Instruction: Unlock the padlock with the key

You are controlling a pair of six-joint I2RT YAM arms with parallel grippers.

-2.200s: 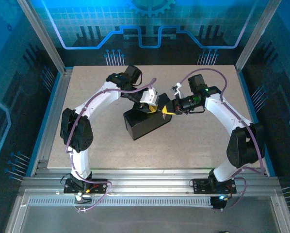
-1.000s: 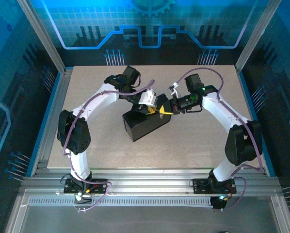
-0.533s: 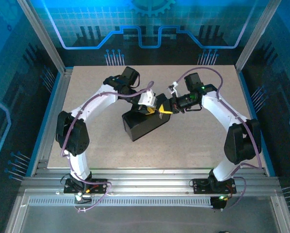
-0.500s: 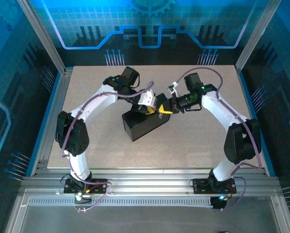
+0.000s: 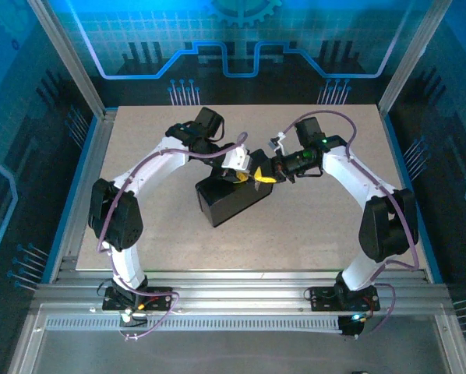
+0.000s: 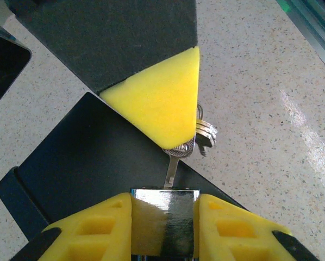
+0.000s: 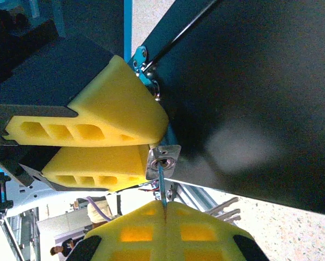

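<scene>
The left gripper [image 6: 165, 205] has its two yellow fingers squeezed on the padlock [image 6: 165, 217], one finger on each side. The padlock is small and shiny, like a little silver block. It is held up in the air over the dark box [image 6: 70, 163], which sits on the speckled table [image 6: 260, 81].

The right gripper [image 7: 165, 209] comes in from the other side, so the two grippers meet nose to nose above the box. Its yellow fingers are pressed tight together, and they pinch the key [image 7: 161, 185] by its head. The thin blade of the key pokes out and goes into the keyhole on the end of the padlock (how far in, I cannot tell).

A small ring with more keys [image 6: 204, 133] hangs just beside the right gripper's yellow pad.
</scene>
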